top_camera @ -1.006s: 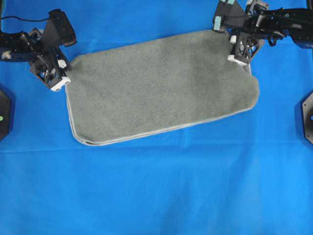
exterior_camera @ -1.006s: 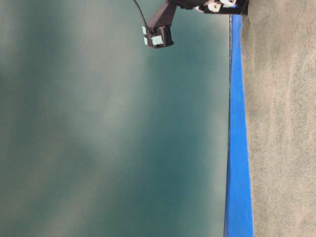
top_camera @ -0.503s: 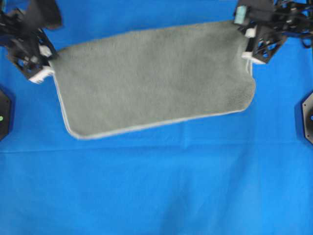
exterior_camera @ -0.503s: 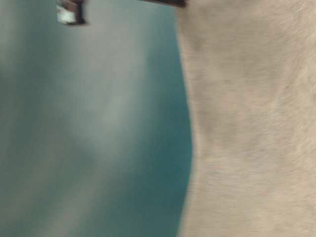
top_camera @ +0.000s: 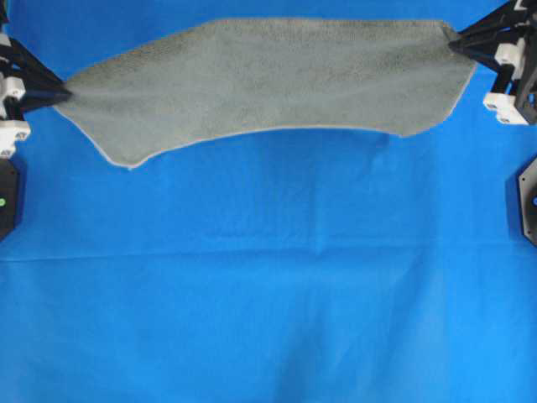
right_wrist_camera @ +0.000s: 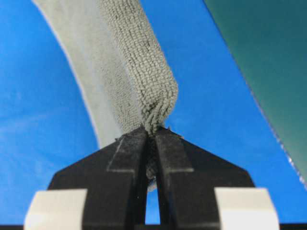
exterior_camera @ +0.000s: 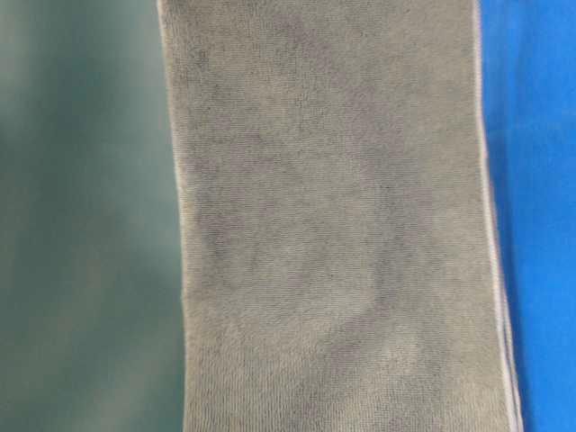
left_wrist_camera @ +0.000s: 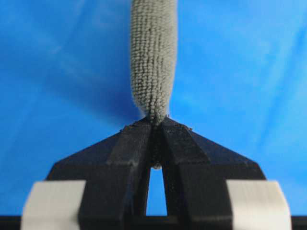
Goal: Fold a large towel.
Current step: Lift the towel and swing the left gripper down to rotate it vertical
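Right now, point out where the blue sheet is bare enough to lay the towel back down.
Bare blue sheet fills everything below the towel, between the dark mounts at both side edges. Crowded: the top strip, where the left gripper and right gripper pinch the stretched towel's ends.

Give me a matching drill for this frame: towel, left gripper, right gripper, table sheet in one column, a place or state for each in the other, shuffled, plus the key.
Things:
1. towel
2. left gripper
3. right gripper
4. table sheet

Places or states:
A. shut on the towel's end at the right edge of the overhead view
B. bright blue, lying flat under everything
C. grey-green, stretched between the two arms
D. shut on the towel's end at the left edge of the overhead view

Pairs: 1-C, 2-D, 3-A, 4-B
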Robot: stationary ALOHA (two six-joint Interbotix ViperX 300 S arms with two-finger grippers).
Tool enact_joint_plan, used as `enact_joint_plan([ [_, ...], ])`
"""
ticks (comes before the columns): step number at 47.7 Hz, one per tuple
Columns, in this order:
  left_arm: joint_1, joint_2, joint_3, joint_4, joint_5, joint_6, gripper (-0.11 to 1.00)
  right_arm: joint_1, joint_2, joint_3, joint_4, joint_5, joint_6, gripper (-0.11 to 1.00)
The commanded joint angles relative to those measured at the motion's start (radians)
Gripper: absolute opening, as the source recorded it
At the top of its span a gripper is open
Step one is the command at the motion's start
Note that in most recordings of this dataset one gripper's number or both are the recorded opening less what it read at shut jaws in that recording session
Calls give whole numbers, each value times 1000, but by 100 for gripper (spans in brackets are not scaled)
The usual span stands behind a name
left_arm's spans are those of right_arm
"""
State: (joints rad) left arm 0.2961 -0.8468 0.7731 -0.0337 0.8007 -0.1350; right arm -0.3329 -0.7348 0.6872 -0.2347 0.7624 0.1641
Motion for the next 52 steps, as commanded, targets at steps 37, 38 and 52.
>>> enact_joint_plan([
  [37, -687, 719, -497, 3, -494, -195, 3, -178, 480, -333, -123, -350, 43, 2],
  [38, -690, 738, -518, 5, -494, -195, 3, -179, 486, -341, -123, -350, 43, 2],
  [52, -690, 916, -707, 8, -495, -184, 3, -193, 518, -379, -123, -365, 41, 2],
])
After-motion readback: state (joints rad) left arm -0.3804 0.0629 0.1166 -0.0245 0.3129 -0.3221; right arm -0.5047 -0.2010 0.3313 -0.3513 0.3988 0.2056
